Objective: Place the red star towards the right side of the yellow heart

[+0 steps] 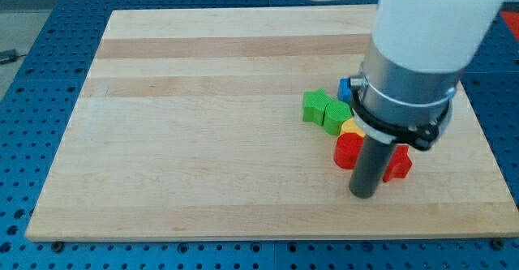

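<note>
Desk (203,116): pale wood, planks glued side by side, grain visible, smooth, low sheen. Under it a blue perforated base (32,75), matt, looks like painted metal or plastic, can't tell which. Blocks look like matt plastic w/ flat solid colour: green pair (323,109), red block (348,150), red piece (398,165), yellow bit (352,127), blue bit (345,87). My tip (362,195): dark rod, matt, smooth. Arm body (422,19): white glossy shell; grey satin collar (405,79) w/ black ring.
</note>
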`<action>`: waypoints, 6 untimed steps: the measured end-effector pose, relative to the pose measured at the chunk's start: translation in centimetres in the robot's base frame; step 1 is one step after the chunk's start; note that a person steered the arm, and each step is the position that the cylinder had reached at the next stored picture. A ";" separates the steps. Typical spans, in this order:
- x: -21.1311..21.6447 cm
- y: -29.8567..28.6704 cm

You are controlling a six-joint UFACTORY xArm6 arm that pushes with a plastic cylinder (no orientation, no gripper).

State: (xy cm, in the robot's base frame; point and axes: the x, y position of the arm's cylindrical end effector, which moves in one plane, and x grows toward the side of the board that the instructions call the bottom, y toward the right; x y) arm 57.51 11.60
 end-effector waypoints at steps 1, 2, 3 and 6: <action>0.7 3.6; -0.8 5.3; -1.2 3.8; -1.4 2.2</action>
State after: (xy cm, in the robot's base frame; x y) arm 56.09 13.79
